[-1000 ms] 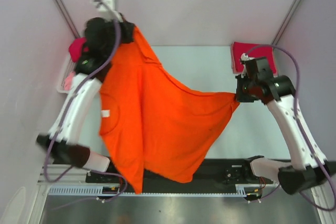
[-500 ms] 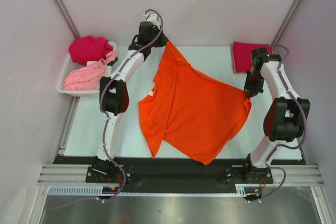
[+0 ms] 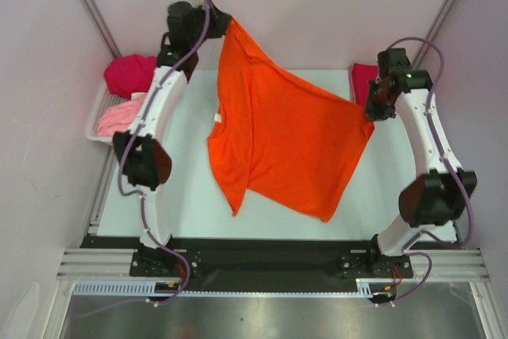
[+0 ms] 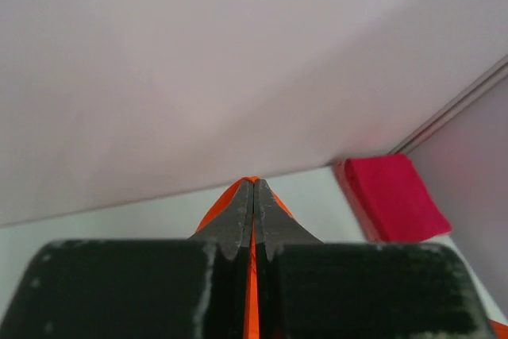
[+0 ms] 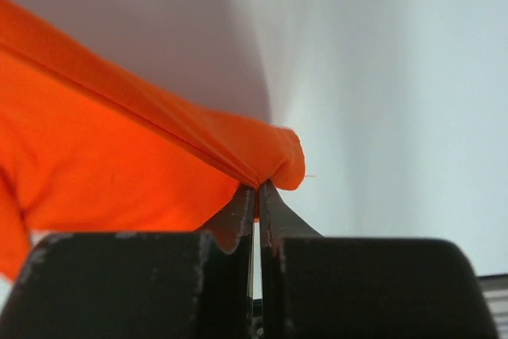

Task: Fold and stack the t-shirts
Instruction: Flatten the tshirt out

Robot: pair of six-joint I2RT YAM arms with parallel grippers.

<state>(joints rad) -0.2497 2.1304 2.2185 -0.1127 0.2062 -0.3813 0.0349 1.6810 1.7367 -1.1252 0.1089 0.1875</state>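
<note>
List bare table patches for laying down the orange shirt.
Bare: pale table strip between left arm and hanging orange cloth t-shirt; patch between its hem and right arm. Crowded: white tray far left, folded crimson shirt far right.

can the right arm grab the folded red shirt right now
Probably not: the right gripper looks near the folded red shirt, but its jaws are shut on the orange shirt, so it must let go first.
</note>
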